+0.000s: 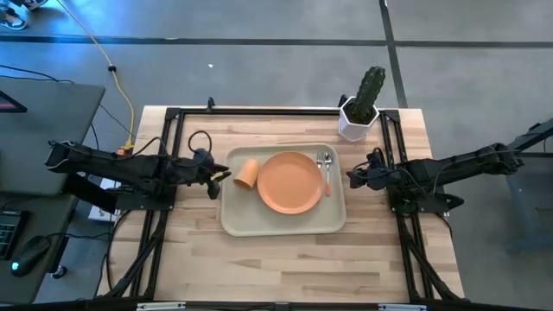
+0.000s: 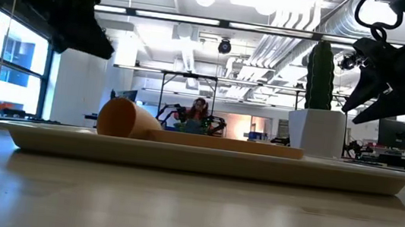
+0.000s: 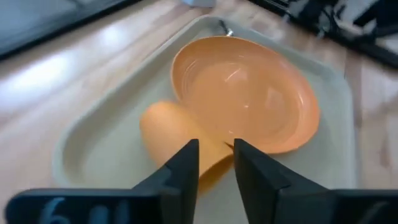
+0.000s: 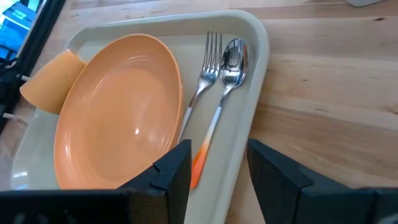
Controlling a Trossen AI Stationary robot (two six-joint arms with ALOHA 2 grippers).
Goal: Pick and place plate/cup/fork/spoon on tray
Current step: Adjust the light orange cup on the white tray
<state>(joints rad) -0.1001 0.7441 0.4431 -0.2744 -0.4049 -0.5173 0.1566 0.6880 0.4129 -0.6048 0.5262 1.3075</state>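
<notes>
The beige tray (image 1: 233, 220) lies in the middle of the table. The orange plate (image 1: 290, 181) rests flat on it. The orange cup (image 1: 247, 173) lies on its side on the tray, just left of the plate, and also shows in the left wrist view (image 3: 165, 130). The fork (image 4: 208, 68) and spoon (image 4: 231, 62) lie side by side along the tray's right rim, the fork nearer the plate. My left gripper (image 3: 216, 149) is narrowly open and empty at the tray's left rim (image 1: 223, 176), pointing at the cup. My right gripper (image 4: 219, 152) is open and empty at the tray's right rim (image 1: 352, 177).
A white pot with a green cactus (image 1: 359, 121) stands at the far right of the table, behind the tray's far right corner. Bare wooden table (image 1: 285, 268) lies in front of the tray. Black frame rails run along both sides of the table.
</notes>
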